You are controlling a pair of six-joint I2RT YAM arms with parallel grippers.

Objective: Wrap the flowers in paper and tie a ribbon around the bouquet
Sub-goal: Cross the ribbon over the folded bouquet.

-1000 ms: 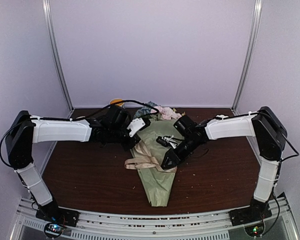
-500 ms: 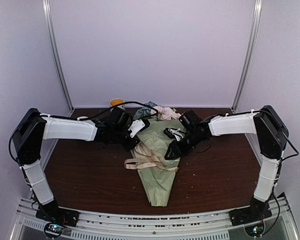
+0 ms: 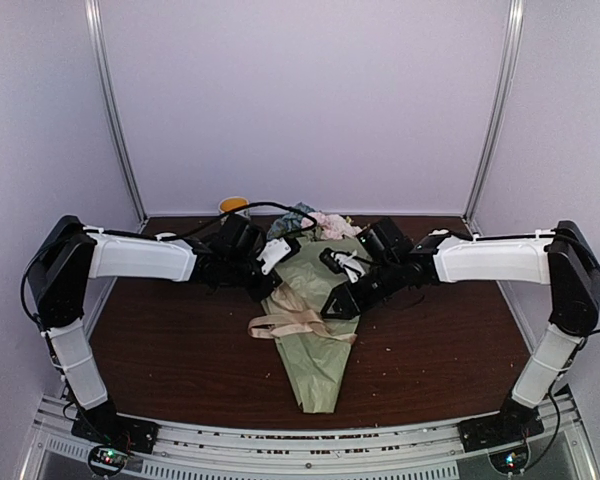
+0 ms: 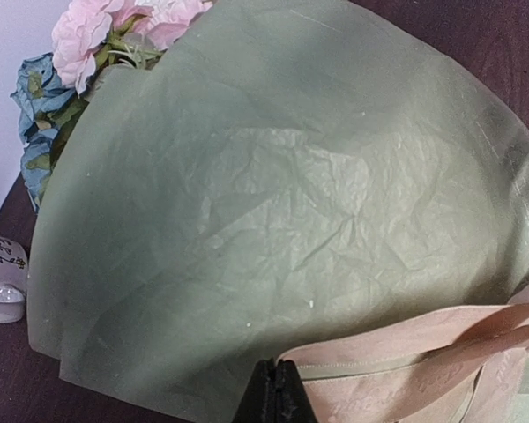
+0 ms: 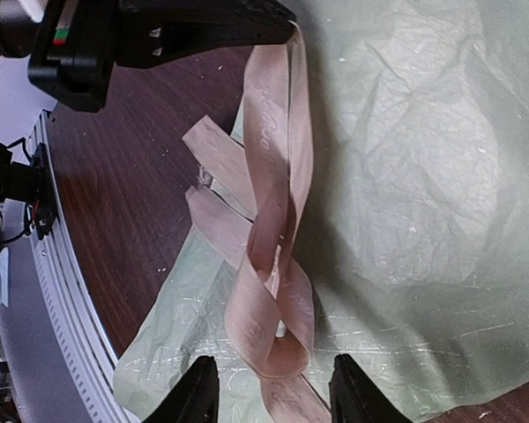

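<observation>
Pale lavender walls [image 3: 300,100] close in a dark wooden table [image 3: 170,350] on my overhead feed. The bouquet [image 3: 318,355] lies along the middle of it, with its narrow tip toward the arm bases and the flowers [image 3: 318,222] at the far end. The beige ribbon [image 3: 288,322] crosses the cone about halfway down, its loops spilling off the left side onto the wood. My left arm [image 3: 130,258] climbs from its base to a raised elbow, then runs its forearm level to the right, bringing the left gripper [image 3: 270,290] to the cone's left edge. The right arm [image 3: 490,260] mirrors it, forearm stretched leftward and wrist tipped down, so the right gripper [image 3: 338,305] sits over the cone's right side, just beside the ribbon.

On the left wrist camera, the sage-green paper [image 4: 282,203] fills most of the view. Pink blooms [image 4: 88,35] and a blue one [image 4: 35,97] peek out at the upper left. The left gripper's fingers are pressed together at the bottom edge, and a band of ribbon [image 4: 406,361] runs straight out of them to the right, so I read it as pinched on the ribbon.

On the right wrist camera, the two fingertips [image 5: 198,392] stand apart at the bottom, with a ribbon loop [image 5: 273,335] lying on the paper between them; neither tip touches it. One strand rises taut to the left gripper's black fingers [image 5: 247,22] at the top. Dark wood and the metal rail [image 5: 62,291] at the table's near edge show on the left.
</observation>
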